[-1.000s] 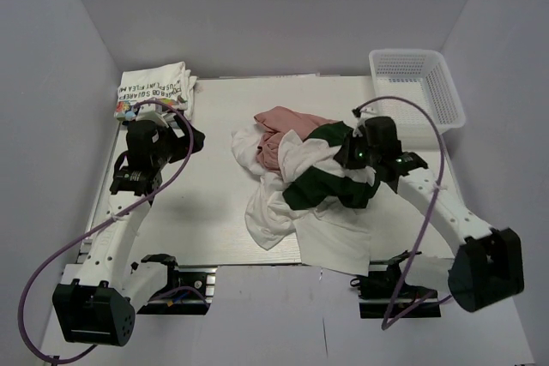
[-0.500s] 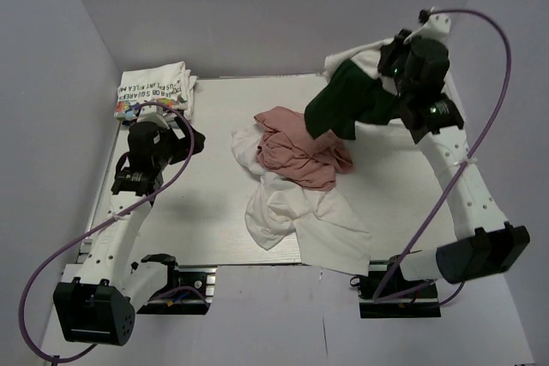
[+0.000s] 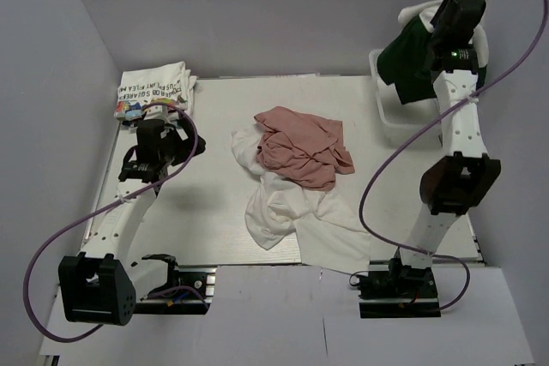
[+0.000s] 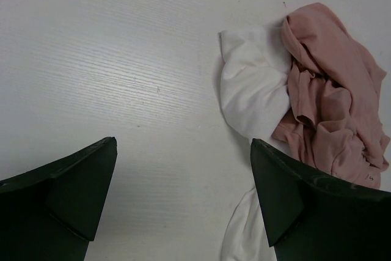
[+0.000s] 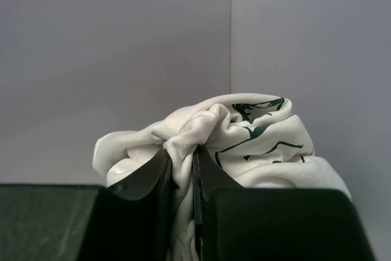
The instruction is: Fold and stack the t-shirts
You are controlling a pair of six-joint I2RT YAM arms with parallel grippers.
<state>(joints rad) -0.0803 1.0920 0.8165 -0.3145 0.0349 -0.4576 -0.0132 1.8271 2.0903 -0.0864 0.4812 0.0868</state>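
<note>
My right gripper (image 3: 440, 16) is raised high at the back right, shut on the white and dark green t-shirt (image 3: 409, 56), which hangs down over the basket. In the right wrist view the gripper (image 5: 182, 158) pinches a bunch of its white cloth (image 5: 244, 136). A dusty pink t-shirt (image 3: 300, 147) lies crumpled on white t-shirts (image 3: 296, 216) in the middle of the table. It also shows in the left wrist view (image 4: 324, 102) with white cloth (image 4: 253, 87). My left gripper (image 3: 184, 139) is open and empty over bare table, left of the pile; its jaws (image 4: 183, 194) stand wide apart.
A folded stack of printed white shirts (image 3: 154, 89) lies at the back left corner. A white mesh basket (image 3: 390, 113) stands at the back right, partly hidden by the hanging shirt. Purple walls close in on three sides.
My right arm has lifted the white and green shirt off the pile, up and to the back right, uncovering the pink shirt. My left arm has turned slightly.
</note>
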